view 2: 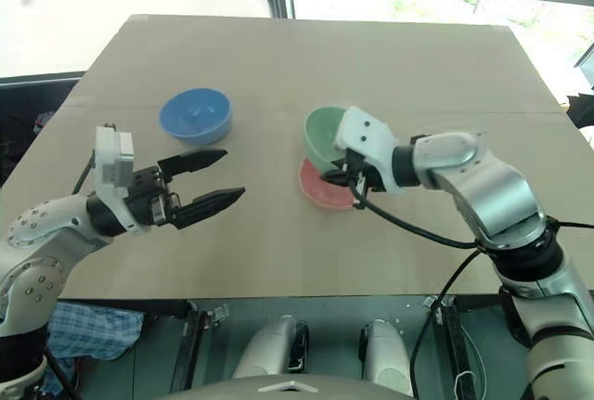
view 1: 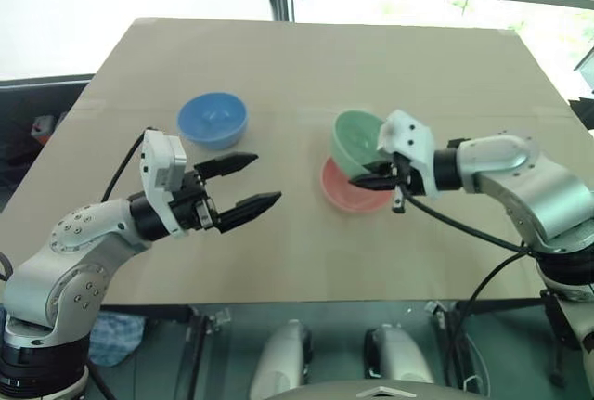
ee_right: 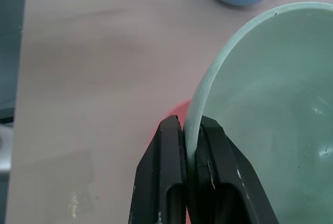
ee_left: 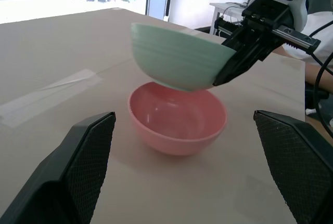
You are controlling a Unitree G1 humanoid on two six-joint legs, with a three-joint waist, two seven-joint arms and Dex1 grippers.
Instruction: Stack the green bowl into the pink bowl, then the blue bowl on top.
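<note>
Looks like a lab or office: bare tan table (view 1: 306,57) by a bright far window (view 1: 436,1), cables hanging.

Three bowls (view 1: 213,119), two claws (view 1: 243,184)

Three bowls: one lifted, two resting on the bench.

The green bowl (ee_left: 174,57), pale mint and smooth, is tilted and clear of the surface, its rim clamped between the fingers of the right pincer (ee_right: 190,146); it hangs directly over the pink bowl (ee_left: 177,117) without being seated in it. The pink bowl, salmon and plain, sits upright just below that pincer, empty. The blue bowl (view 1: 213,119), medium blue, sits upright and empty, well apart from the right pincer and just beyond the wide-spread left pincer (view 1: 249,184).
</note>
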